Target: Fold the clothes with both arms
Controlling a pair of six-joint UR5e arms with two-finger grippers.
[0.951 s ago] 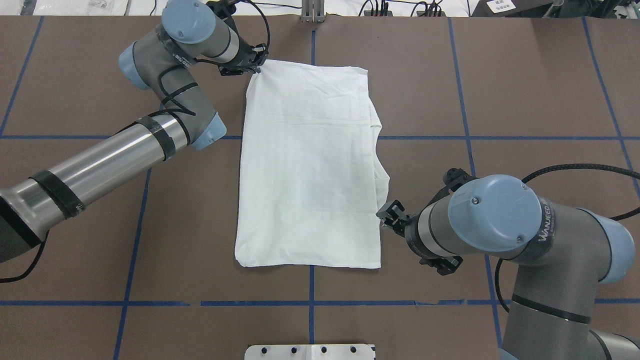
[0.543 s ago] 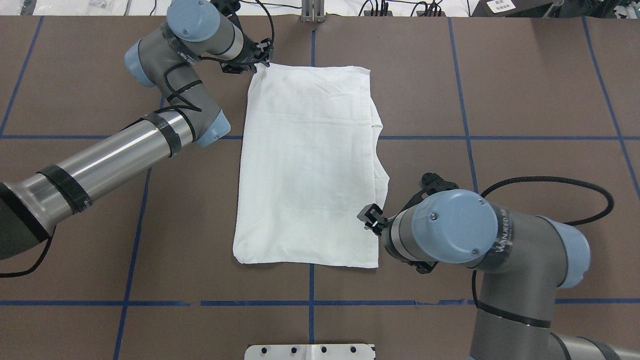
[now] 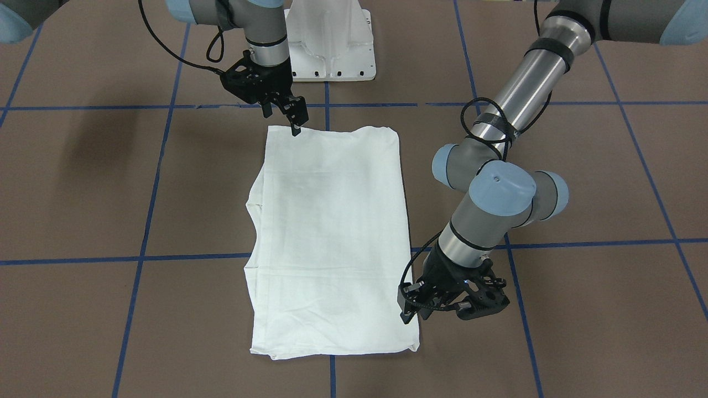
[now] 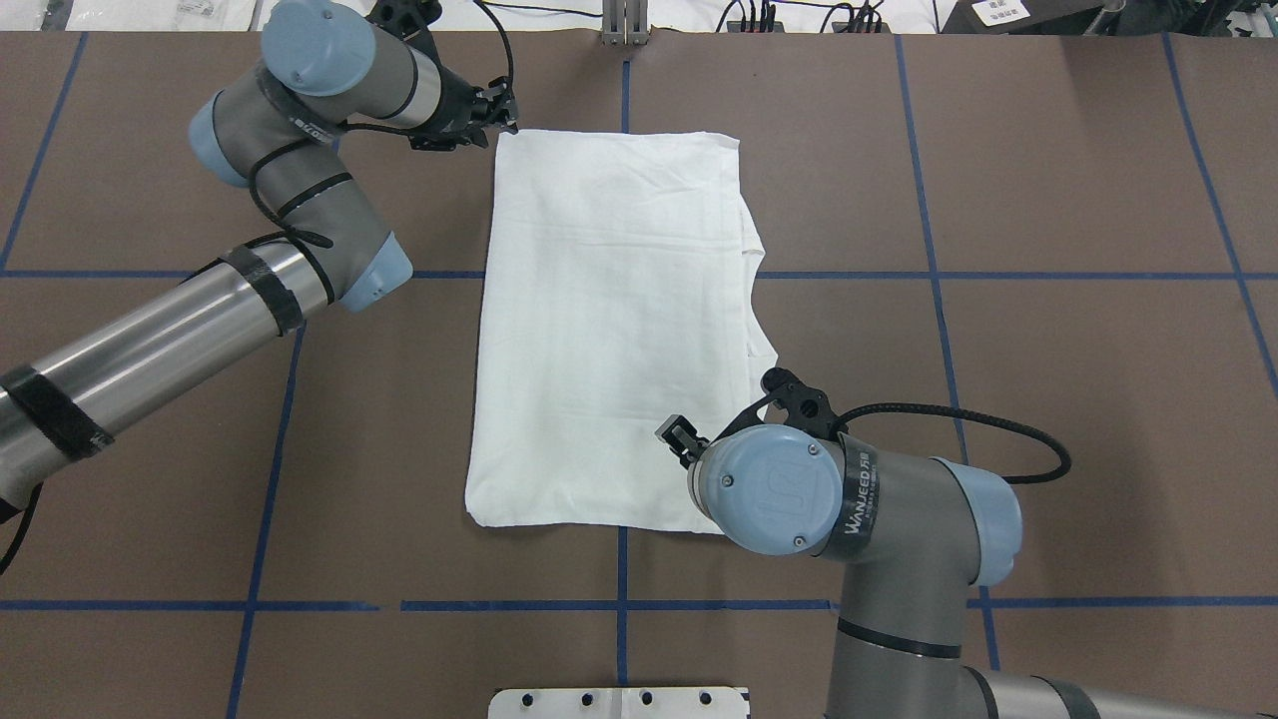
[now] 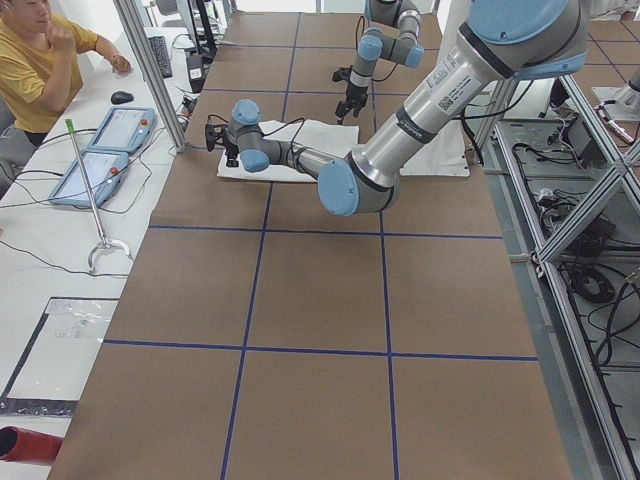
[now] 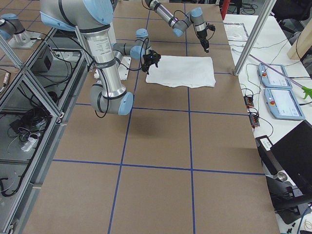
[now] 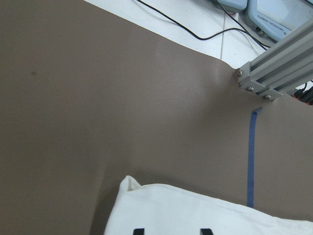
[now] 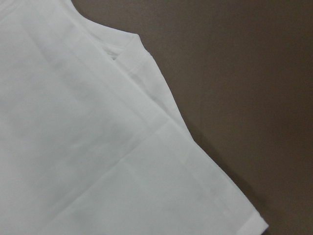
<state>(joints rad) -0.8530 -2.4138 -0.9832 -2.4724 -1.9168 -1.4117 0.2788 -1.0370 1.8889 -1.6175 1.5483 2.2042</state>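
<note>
The white T-shirt [image 4: 609, 330] is laid flat at the middle of the brown tabletop [image 4: 1048, 200], folded into a long rectangle across a blue tape line [image 4: 998, 275]; under-layers are seen jutting out along its edge on the robot's right side. The left gripper [image 4: 502, 112] is placed at the shirt's far left corner; in the left wrist view its fingertips [image 7: 138, 231] are seen apart above the cloth, and nothing is gripped. The right gripper [image 3: 283, 121] is set at the shirt's near edge, by the right corner, not far from the white pedestal base [image 3: 332, 44]; its fingers are seen spread in the front-facing view, one tip at the cloth, with nothing pinched; from overhead it is largely hidden by its own wrist.
</note>
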